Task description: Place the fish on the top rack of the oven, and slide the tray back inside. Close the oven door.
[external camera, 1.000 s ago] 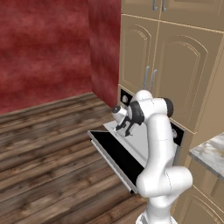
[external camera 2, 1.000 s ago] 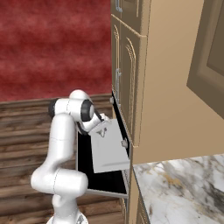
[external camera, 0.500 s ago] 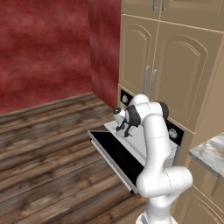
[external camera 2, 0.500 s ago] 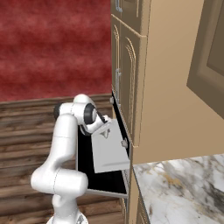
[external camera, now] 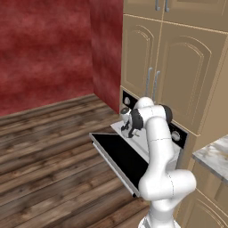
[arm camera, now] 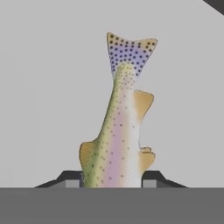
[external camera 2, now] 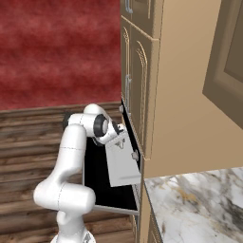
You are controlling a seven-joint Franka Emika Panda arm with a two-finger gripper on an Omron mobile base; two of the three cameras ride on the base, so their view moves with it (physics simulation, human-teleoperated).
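Note:
The fish (arm camera: 118, 131), slender, speckled tan and silvery, points tail-first away from the hand. My gripper (arm camera: 112, 179) is shut on its head end, with a dark fingertip (arm camera: 72, 178) on either side. Behind the fish lies the tray (arm camera: 43, 87), pale grey and flat; whether the fish touches it I cannot tell. From the base, my gripper (external camera: 128, 128) hangs over the tray (external camera: 144, 140), which is pulled out above the oven door (external camera: 118, 156), a black panel folded down flat. The oven (external camera: 178, 133) shows its black control strip with silver knobs. From the right, the gripper (external camera 2: 119, 140) sits at the tray's (external camera 2: 123, 168) far end.
Tan cabinet doors (external camera: 178, 67) rise above the oven, and a red wall (external camera: 44, 49) stands to the left. Wooden floor (external camera: 49, 156) spreads in front of the open door. A marble counter (external camera 2: 199, 204) lies at the near right.
The hand has shifted a little toward the oven over the tray, and the elbow has swung with it. The fish stays between the fingers.

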